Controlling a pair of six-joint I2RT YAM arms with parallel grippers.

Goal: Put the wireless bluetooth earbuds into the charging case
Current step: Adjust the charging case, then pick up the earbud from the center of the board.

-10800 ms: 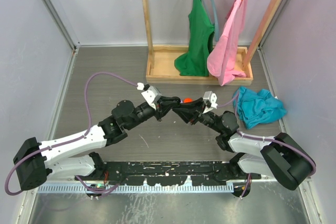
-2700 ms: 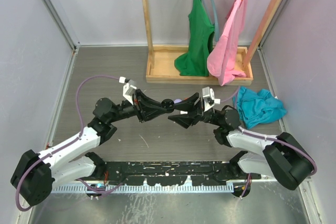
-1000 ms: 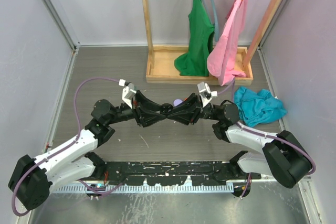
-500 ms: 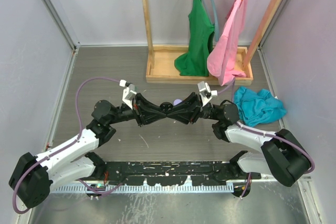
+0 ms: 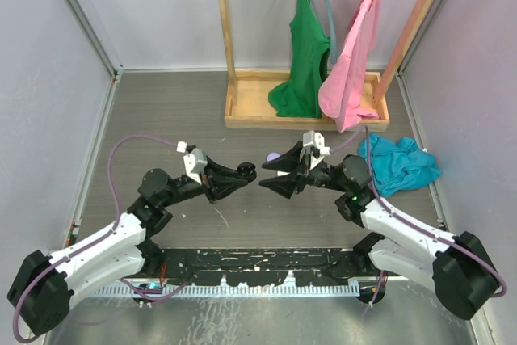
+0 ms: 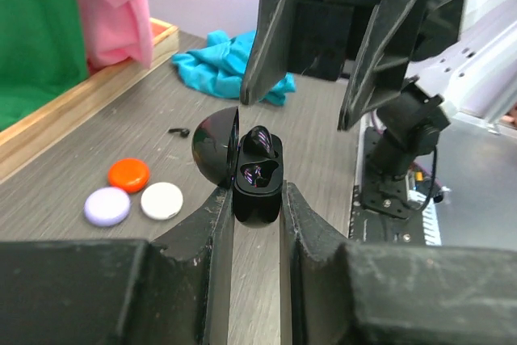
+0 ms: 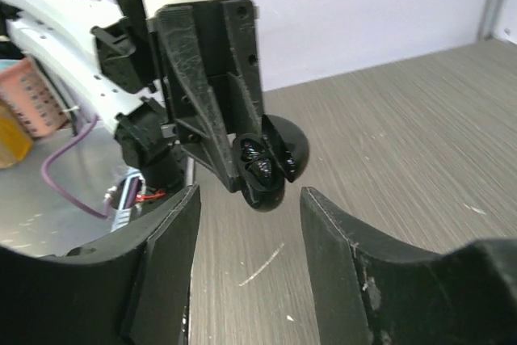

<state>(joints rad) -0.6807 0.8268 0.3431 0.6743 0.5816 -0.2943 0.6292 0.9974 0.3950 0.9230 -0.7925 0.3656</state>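
Case (image 6: 257,175) sides behind left jaws

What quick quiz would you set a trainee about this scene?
1. True or false: the left tool grips the open, black, rounded plastic charging case.
2. Which colour of flat round plastic disc lies on the grey table: A green, B orange, C yellow?
3. Fill in: the right tool stands ____, holding nothing.
Key: 1 true; 2 B, the orange disc; 3 open.
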